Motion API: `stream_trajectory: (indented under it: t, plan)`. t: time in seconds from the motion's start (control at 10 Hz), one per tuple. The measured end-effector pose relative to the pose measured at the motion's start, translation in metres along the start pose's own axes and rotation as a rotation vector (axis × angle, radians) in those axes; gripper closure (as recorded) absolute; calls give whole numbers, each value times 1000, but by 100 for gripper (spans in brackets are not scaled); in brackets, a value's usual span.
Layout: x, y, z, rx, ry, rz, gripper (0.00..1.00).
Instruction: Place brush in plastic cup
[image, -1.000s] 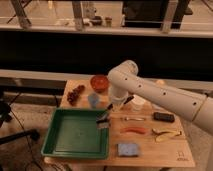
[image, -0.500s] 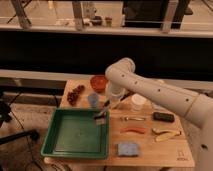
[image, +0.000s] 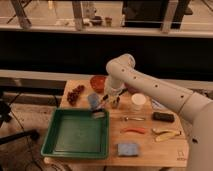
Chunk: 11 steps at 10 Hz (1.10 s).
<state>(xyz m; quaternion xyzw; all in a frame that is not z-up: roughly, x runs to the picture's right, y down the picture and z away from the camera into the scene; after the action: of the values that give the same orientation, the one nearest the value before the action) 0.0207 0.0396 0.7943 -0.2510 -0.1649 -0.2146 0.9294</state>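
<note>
The brush (image: 99, 113) hangs tilted from my gripper (image: 110, 99), slim pale handle up in the fingers and silvery head down over the far right corner of the green tray (image: 75, 134). The gripper is shut on the handle and points down from the white arm, which reaches in from the right. The plastic cup (image: 93, 100), a pale blue-grey tumbler, stands upright on the table just left of the gripper and just beyond the brush head. The brush is outside the cup.
A red bowl (image: 98, 81) and dark grapes (image: 75, 94) sit behind the cup. A white cup (image: 137, 101), thin metal utensil (image: 132, 119), black block (image: 162, 117), red vegetable (image: 134, 130), banana (image: 167, 134) and blue sponge (image: 128, 148) lie to the right.
The arm has swung left and a little back, carrying the brush toward the plastic cup; the brush head now hangs at about the same height and nearer the cup.
</note>
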Motion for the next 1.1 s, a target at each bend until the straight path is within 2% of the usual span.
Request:
stream_trajectory:
  t: [0.4, 1.1]
  plan:
    - [-4, -11, 1, 22, -20, -13, 100]
    - [-8, -46, 14, 63, -70, -47, 100]
